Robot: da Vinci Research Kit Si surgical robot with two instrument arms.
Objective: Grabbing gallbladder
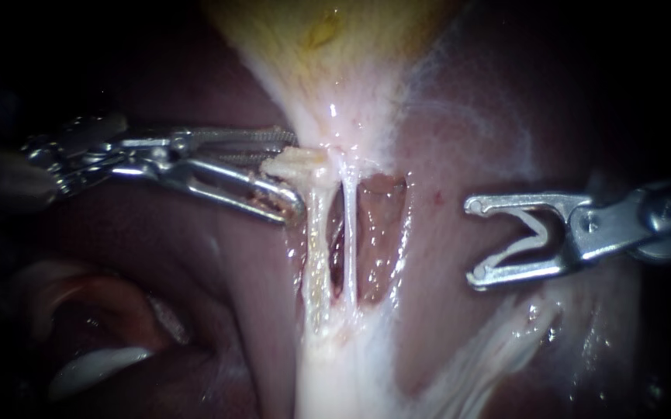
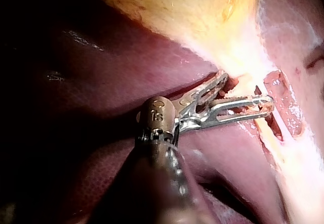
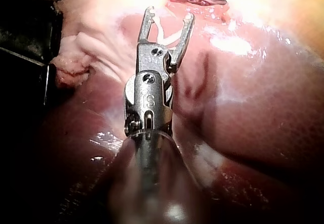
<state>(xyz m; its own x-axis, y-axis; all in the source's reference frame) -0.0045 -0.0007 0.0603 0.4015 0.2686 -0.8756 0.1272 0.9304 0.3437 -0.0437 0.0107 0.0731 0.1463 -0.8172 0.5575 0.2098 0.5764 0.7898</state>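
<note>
The yellowish gallbladder (image 1: 327, 46) narrows downward to a pale neck (image 1: 335, 128), from which two thin tubes (image 1: 349, 240) run down. My left instrument (image 1: 298, 177) reaches that neck from the left. Its jaws are open, one toothed and one slotted, with a scrap of pale tissue (image 1: 292, 161) in the gap near their tips. In the left wrist view, my left instrument (image 2: 248, 89) straddles the edge below the gallbladder (image 2: 192, 11). My right instrument (image 1: 475, 240) hangs to the right of the tubes, jaws wide open and holding an open white clip. In its own wrist view, my right instrument (image 3: 169, 14) sits above wet liver.
Dark red liver (image 1: 195, 256) surrounds the tubes on both sides. A window of raw tissue (image 1: 378, 233) lies between and beside the tubes. White strands (image 1: 498, 341) fan out at the lower right. A pale fold (image 1: 95, 368) lies at the lower left.
</note>
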